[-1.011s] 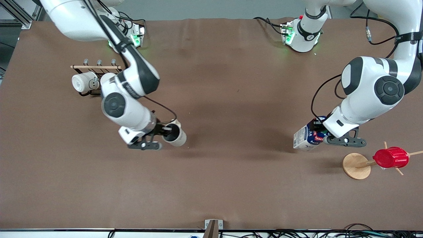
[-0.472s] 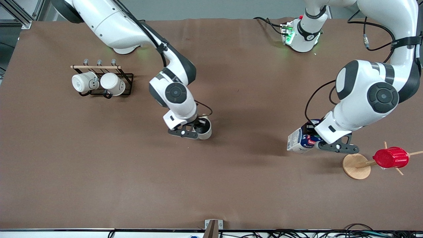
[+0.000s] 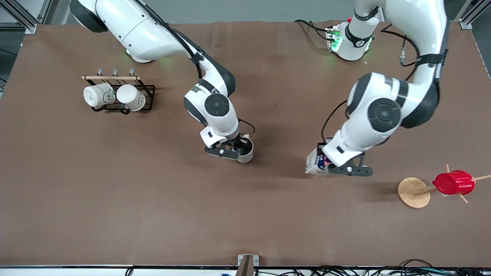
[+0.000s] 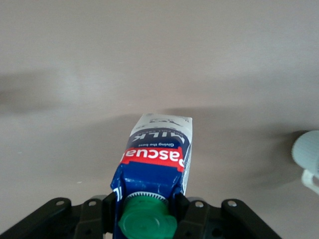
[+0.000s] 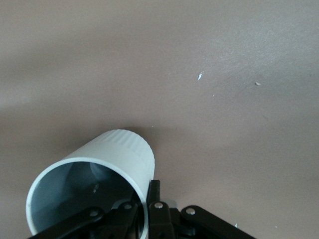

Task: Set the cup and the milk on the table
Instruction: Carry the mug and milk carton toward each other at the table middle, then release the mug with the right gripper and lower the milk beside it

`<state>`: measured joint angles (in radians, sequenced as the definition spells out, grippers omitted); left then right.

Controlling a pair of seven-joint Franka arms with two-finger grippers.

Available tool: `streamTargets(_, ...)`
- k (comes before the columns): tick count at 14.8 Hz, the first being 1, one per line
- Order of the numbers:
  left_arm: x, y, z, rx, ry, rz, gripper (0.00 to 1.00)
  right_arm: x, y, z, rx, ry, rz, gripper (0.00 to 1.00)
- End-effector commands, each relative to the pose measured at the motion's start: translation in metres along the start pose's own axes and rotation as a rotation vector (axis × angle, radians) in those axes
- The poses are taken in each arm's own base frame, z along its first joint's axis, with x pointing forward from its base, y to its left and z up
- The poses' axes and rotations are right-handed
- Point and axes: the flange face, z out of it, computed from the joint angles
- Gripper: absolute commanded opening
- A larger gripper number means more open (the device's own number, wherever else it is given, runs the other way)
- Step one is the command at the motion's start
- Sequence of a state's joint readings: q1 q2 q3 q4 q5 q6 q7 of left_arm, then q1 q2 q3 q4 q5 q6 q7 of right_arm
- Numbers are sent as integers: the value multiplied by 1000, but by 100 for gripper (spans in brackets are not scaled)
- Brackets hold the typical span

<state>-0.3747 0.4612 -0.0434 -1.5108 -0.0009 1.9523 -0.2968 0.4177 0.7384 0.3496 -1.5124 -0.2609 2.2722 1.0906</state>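
Cup and milk are both gripped over the middle of the worktop, the milk at 3 o'clock from the cup in the front view, well apart.

Both arms bend down from the bases at 12 o'clock. The left arm folds sharply at the elbow, its wrist pointing down toward 7 o'clock. The right arm stretches out low and long, its wrist turned down toward 5 o'clock.

Milk hangs tilted in the left tool, whose fingers are clamped on the carton's top on either side of the green cap. I cannot tell whether its lower end touches the worktop.

The right tool pinches the cup's rim, one finger inside and one outside. The mouth faces up, and I cannot tell whether the base is down.

At 10 o'clock a rack carries two mugs. At 4 o'clock a wooden disc lies with a red cup on its peg.
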Motion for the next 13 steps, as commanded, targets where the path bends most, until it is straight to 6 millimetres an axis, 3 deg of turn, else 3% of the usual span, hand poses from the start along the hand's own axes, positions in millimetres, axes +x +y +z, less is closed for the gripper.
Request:
streamTargets(1,5,40,5,14,5,-12,3,1,-4,-3,2,24,10,93)
streamTargets(2,0,54,11,15,-2,-19,3,0,-5,-6,1,28,4,100)
streamTargets(4,-12,89,24,26,-16,-26,3,4,-3,-13,-2,32,7,100)
streamTargets(5,-14,101,28,25,-17,-30,3,7,-1,-25,0,42,9,100)
streamTargets(6,-14,117,37,26,-18,-35,3,17,9,-49,-21,53,16,100)
streamTargets(8,-16,145,52,32,-17,-45,3,56,54,-117,-85,77,34,100)
streamTargets(9,-15,149,55,31,-17,-47,3,79,81,-146,-92,92,10,100)
streamTargets(13,-28,173,64,37,-24,-26,3,148,189,-237,-120,157,-41,100)
